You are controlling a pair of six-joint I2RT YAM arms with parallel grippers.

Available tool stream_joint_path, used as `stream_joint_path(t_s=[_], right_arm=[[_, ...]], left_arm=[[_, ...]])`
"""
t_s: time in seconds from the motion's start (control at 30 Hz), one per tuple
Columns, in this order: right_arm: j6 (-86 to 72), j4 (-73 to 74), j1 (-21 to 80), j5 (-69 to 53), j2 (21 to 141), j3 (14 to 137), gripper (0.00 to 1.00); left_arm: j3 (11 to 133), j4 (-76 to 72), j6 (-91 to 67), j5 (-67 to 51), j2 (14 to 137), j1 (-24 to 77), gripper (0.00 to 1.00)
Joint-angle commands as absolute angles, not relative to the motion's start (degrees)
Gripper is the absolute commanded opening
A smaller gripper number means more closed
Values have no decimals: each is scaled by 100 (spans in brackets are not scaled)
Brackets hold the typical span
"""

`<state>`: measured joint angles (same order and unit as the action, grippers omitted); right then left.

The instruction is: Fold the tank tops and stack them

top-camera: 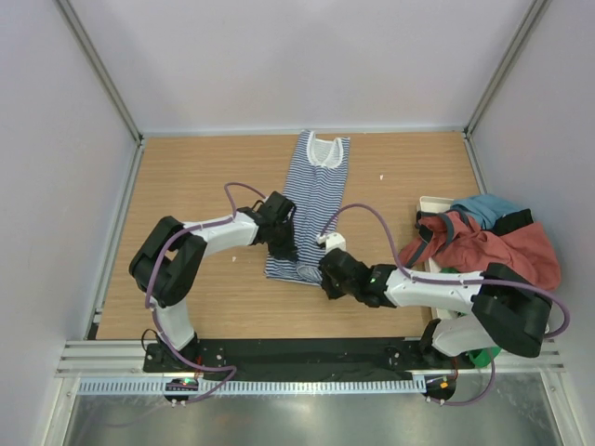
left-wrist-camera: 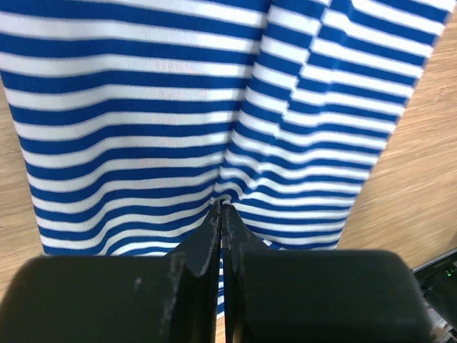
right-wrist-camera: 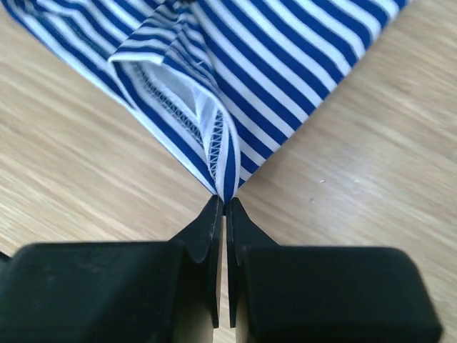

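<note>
The navy-and-white striped tank top (top-camera: 314, 190) lies folded into a long narrow strip on the wooden table, neckline at the far end. My left gripper (top-camera: 285, 249) is at the middle of its width, a little in from the near hem, shut on a pinch of striped cloth (left-wrist-camera: 223, 206). My right gripper (top-camera: 326, 270) is at the near right corner, and its jaws are shut on the hem corner (right-wrist-camera: 226, 187), where the white inner seam shows. The rust-red tank top (top-camera: 507, 251) with dark trim lies crumpled in a heap at the right.
A white bin (top-camera: 433, 203) at the right edge holds the heap, with a teal cloth (top-camera: 483, 209) on top. Grey walls enclose the table (top-camera: 204, 177) on three sides. The arms' bases and a black rail run along the near edge.
</note>
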<state>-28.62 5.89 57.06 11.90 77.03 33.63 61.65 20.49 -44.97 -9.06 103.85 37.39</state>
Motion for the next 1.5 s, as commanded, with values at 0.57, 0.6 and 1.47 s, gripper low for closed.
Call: stream_joint_path(t_s=[0.57,0.6,1.47], right_arm=[[-2576,1054,6382,2619,7461,3954,36],[-2540,1098,6329,2663,7566,4059,33],[-2268,35,6275,1204,8473,4026,15]], left_arm=[[6047,2118,-4456,-659,10169,3647,0],[6047,2092,-4456,-677,10169,3647,0],[6021,2136,-4482,-589,10160,3647,0]])
